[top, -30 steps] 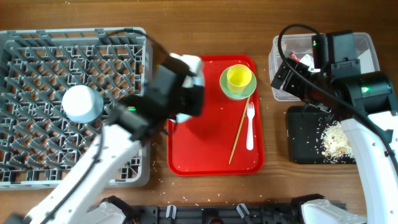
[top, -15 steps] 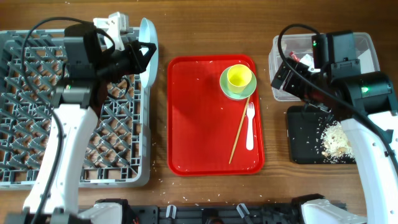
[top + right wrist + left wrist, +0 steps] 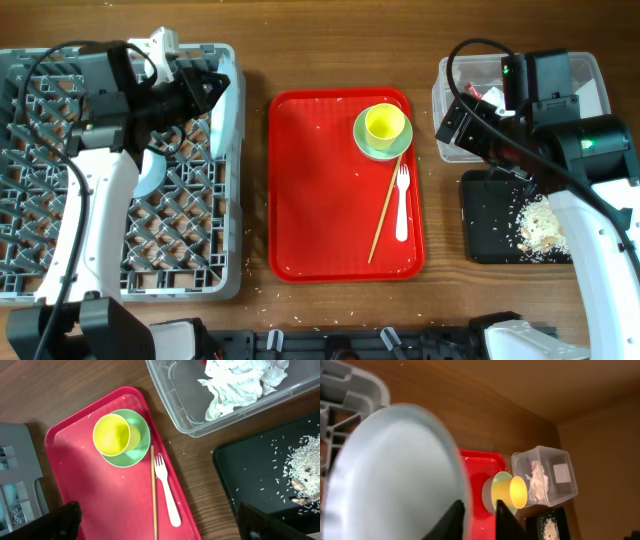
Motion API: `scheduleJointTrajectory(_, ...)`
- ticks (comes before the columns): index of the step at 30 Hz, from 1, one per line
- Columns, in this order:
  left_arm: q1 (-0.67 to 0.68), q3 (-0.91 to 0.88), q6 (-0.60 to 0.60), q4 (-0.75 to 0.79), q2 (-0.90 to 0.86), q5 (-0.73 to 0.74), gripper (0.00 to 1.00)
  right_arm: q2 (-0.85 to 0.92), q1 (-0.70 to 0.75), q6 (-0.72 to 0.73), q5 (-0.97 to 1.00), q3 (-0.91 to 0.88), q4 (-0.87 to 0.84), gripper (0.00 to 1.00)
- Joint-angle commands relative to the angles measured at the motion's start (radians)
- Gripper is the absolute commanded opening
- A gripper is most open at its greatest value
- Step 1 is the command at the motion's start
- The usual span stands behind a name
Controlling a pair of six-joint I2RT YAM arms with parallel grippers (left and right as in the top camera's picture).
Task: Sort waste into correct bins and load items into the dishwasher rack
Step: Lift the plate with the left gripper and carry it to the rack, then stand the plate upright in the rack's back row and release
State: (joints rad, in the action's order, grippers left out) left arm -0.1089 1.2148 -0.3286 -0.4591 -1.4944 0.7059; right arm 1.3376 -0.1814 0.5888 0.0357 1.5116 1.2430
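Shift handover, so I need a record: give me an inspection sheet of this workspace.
Surface: wooden table, lightly speckled.
Job's things: plate on edge in rack, bowl there too; cup on saucer, chopsticks and fork on red tray; napkin in clear tub; rice in black tray.
Clutter: nothing seen.
Grippers: left tool at plate's rim, grip unclear; right tool open, empty.
Cables: black cables along both arms.
Surroundings: nothing seen.

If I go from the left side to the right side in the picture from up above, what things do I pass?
dishwasher rack → pale blue plate → red tray → yellow cup → clear tub
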Motion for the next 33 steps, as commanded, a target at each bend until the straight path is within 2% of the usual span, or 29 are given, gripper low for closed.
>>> scheduleJointTrajectory(1, -0.047, 0.016, 0.010, -0.053, -0.003, -0.038, 0.57, 0.000, 0.002, -0.013, 0.020, 0.006, -0.001, 1.00)
scheduleJointTrajectory(4, -0.140, 0.016, 0.007, -0.125, 0.049, -0.053, 0.92, 0.000, 0.002, -0.013, 0.019, 0.006, -0.001, 1.00)
scheduleJointTrajectory(8, -0.229, 0.016, 0.007, -0.167, 0.203, -0.053, 1.00, 0.000, 0.002, -0.012, 0.019, 0.006, -0.001, 1.00)
scheduleJointTrajectory(12, -0.181, 0.016, 0.006, -0.167, 0.393, -0.052, 0.99, 0.000, 0.002, -0.013, 0.020, 0.006, 0.000, 1.00)
scheduleJointTrajectory(14, -0.101, 0.016, 0.007, -0.164, 0.420, -0.053, 0.90, 0.000, 0.002, -0.013, 0.020, 0.006, -0.001, 1.00)
scheduleJointTrajectory(15, -0.005, 0.016, 0.007, -0.159, 0.404, -0.053, 0.77, 0.000, 0.002, -0.013, 0.019, 0.006, -0.001, 1.00)
scheduleJointTrajectory(16, 0.042, 0.016, 0.007, -0.150, 0.386, -0.054, 0.72, 0.000, 0.002, -0.013, 0.019, 0.006, -0.001, 1.00)
scheduleJointTrajectory(18, 0.142, 0.016, 0.007, -0.130, 0.331, -0.107, 0.69, 0.000, 0.002, -0.013, 0.019, 0.006, 0.000, 1.00)
scheduleJointTrajectory(19, 0.214, 0.016, 0.008, -0.128, 0.280, -0.216, 0.68, 0.000, 0.002, -0.013, 0.019, 0.006, -0.001, 1.00)
scheduleJointTrajectory(20, 0.272, 0.016, 0.007, -0.133, 0.219, -0.392, 0.63, 0.000, 0.002, -0.013, 0.019, 0.006, -0.001, 1.00)
scheduleJointTrajectory(21, 0.294, 0.016, 0.007, -0.136, 0.185, -0.483, 0.60, 0.000, 0.002, -0.013, 0.019, 0.006, -0.001, 1.00)
scheduleJointTrajectory(23, 0.317, 0.016, 0.007, -0.136, 0.087, -0.715, 0.41, 0.000, 0.002, -0.013, 0.019, 0.006, -0.001, 1.00)
scheduleJointTrajectory(24, 0.316, 0.016, 0.007, -0.136, 0.061, -0.795, 0.36, 0.000, 0.002, -0.013, 0.020, 0.006, -0.001, 1.00)
scheduleJointTrajectory(26, 0.309, 0.016, 0.007, -0.135, 0.020, -0.960, 0.15, 0.000, 0.002, -0.013, 0.020, 0.006, -0.001, 1.00)
scheduleJointTrajectory(27, 0.307, 0.016, 0.008, -0.130, 0.000, -1.015, 0.11, 0.000, 0.002, -0.013, 0.020, 0.006, 0.000, 1.00)
scheduleJointTrajectory(29, 0.302, 0.016, 0.008, -0.118, -0.056, -1.066, 0.06, 0.000, 0.002, -0.013, 0.019, 0.006, -0.001, 1.00)
scheduleJointTrajectory(33, 0.300, 0.016, 0.008, -0.099, -0.167, -1.066, 0.06, 0.000, 0.002, -0.013, 0.019, 0.006, -0.001, 1.00)
